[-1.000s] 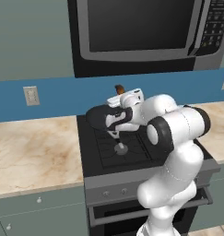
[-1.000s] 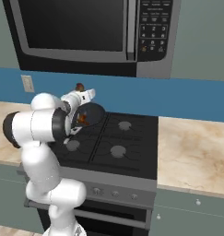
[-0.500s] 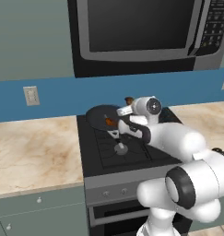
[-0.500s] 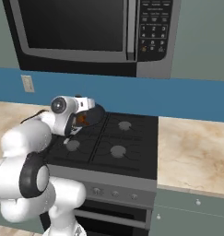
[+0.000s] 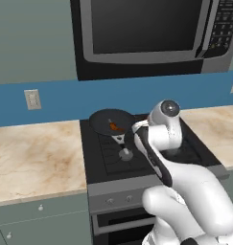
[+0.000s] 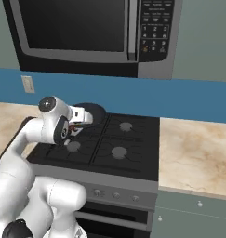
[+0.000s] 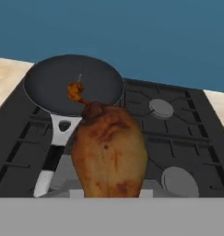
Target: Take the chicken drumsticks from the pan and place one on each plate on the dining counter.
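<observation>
A large reddish-brown chicken drumstick (image 7: 109, 156) stands right in front of the hand camera, and my gripper (image 6: 79, 123) is shut on it; its fingertips are hidden behind the meat. It hangs over the stove's front left, a short way in front of the pan's handle (image 7: 58, 138). The black pan (image 7: 49, 87) sits on the rear left burner with a second, small orange drumstick (image 7: 75, 91) lying in it. From the left base view I also see the pan (image 5: 101, 118) and that drumstick (image 5: 113, 127). The plates and the dining counter are out of view.
The black stove (image 5: 137, 158) with grates and round burners (image 7: 160, 108) lies below the hand. A microwave (image 5: 146, 33) hangs above it. Marble worktops (image 5: 31, 153) flank the stove on both sides, and a wall outlet (image 5: 32, 99) sits on the blue backsplash.
The arm has folded down and swung forward. The hand has come down from above the pan to low over the stove's front left, carrying the drumstick with it.
</observation>
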Available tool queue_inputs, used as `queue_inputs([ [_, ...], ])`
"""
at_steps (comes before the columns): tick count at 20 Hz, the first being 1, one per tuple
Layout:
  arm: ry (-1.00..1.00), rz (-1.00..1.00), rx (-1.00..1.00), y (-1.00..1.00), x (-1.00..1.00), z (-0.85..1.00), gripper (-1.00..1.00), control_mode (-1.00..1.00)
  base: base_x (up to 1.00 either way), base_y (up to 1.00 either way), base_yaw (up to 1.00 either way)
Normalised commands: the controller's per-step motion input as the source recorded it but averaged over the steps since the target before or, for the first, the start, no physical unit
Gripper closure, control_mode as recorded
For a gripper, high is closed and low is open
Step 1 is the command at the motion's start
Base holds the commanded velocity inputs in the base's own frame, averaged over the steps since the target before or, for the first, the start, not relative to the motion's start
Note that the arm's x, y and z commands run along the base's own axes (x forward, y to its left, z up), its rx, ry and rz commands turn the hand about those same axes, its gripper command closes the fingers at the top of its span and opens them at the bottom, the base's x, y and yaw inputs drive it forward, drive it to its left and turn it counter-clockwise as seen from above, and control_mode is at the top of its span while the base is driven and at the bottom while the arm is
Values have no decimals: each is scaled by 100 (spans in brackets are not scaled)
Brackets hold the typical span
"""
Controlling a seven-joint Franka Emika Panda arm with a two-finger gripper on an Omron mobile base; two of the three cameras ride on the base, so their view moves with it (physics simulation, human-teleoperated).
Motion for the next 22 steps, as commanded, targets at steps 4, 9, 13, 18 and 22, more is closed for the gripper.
queue_inputs([
  [4,14,-9,0,-21,-100,-29,100,-100,0,0,0],
  [9,1,-10,2,-21,-71,-35,100,-100,0,0,0],
  [13,-3,-7,0,-14,-58,-16,100,-100,0,0,0],
  [18,-6,-1,1,-14,-52,-8,100,100,-14,-4,0],
  [22,0,0,0,0,0,0,100,100,-79,-26,23],
])
